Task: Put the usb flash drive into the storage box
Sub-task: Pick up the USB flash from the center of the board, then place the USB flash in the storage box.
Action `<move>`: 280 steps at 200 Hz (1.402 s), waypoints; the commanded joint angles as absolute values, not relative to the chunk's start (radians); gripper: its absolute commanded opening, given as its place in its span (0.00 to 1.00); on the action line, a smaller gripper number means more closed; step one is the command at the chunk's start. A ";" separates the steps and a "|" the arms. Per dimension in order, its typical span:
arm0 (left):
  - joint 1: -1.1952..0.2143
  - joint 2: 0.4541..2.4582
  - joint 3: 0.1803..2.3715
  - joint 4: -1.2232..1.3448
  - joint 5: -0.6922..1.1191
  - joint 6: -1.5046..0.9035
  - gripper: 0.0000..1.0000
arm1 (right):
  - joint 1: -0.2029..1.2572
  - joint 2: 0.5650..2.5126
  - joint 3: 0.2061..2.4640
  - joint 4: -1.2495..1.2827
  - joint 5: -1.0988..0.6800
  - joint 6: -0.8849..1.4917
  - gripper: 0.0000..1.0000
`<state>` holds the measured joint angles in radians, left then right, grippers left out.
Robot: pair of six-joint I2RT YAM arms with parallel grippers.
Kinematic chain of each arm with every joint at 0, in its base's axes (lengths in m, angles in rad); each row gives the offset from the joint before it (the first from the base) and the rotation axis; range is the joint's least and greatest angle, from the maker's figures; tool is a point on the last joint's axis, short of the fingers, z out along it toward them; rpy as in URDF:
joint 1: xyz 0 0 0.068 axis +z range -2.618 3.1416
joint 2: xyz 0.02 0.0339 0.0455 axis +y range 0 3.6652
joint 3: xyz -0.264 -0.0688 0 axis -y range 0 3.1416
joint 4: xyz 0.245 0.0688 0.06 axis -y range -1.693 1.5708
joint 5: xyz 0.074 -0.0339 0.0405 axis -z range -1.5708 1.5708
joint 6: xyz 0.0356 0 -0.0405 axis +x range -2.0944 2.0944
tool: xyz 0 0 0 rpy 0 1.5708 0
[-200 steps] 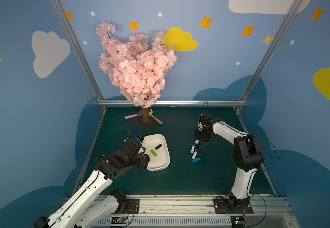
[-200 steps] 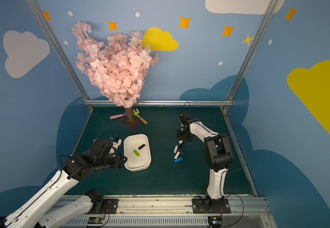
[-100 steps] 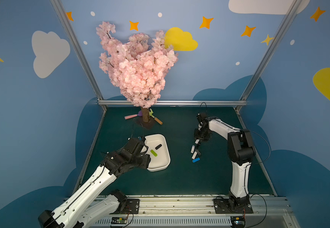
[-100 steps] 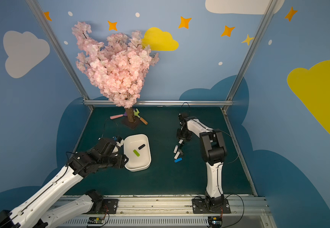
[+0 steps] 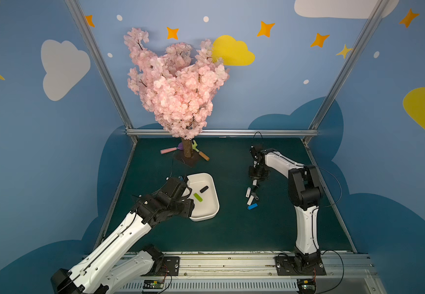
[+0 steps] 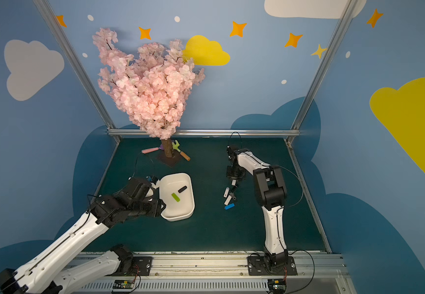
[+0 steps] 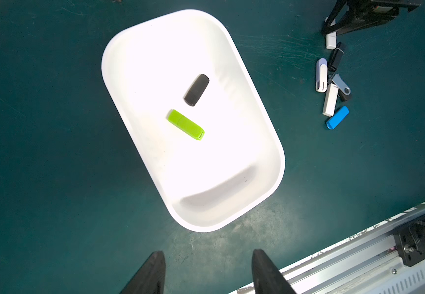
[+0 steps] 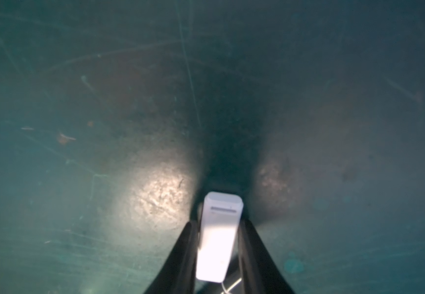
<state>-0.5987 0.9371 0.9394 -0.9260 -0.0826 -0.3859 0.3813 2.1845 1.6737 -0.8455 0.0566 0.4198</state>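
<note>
Right tool [image 8: 217, 225]: narrow, fingers pressed on both sides of white flash drive [image 8: 221, 208], close above bench [image 8: 104, 101].
Left tool [image 7: 207, 253]: wide, holding nothing, just beside storage box [image 7: 155, 63].
Storage box: green drive [image 7: 186, 124] and black drive [image 7: 196, 89] inside; well apart from right tool.
Loose drives [image 7: 331, 99]: clustered on bench near right tool.

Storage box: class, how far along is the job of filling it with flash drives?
Done: green drive and black drive lie in the storage box. In hand: right gripper is closed on a white drive. Remaining: five more drives lie on the mat.
</note>
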 commanded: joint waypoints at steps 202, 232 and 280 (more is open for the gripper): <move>-0.606 0.876 0.943 -0.938 -0.164 -0.404 0.61 | 0.791 1.803 1.477 -0.575 -0.284 0.376 0.17; -0.606 0.879 0.945 -0.951 -0.193 -0.413 0.61 | 0.878 1.888 1.522 -0.561 -0.244 0.396 0.20; -0.608 0.872 0.942 -0.949 -0.195 -0.417 0.62 | 0.973 2.029 1.631 -0.618 -0.167 0.392 0.21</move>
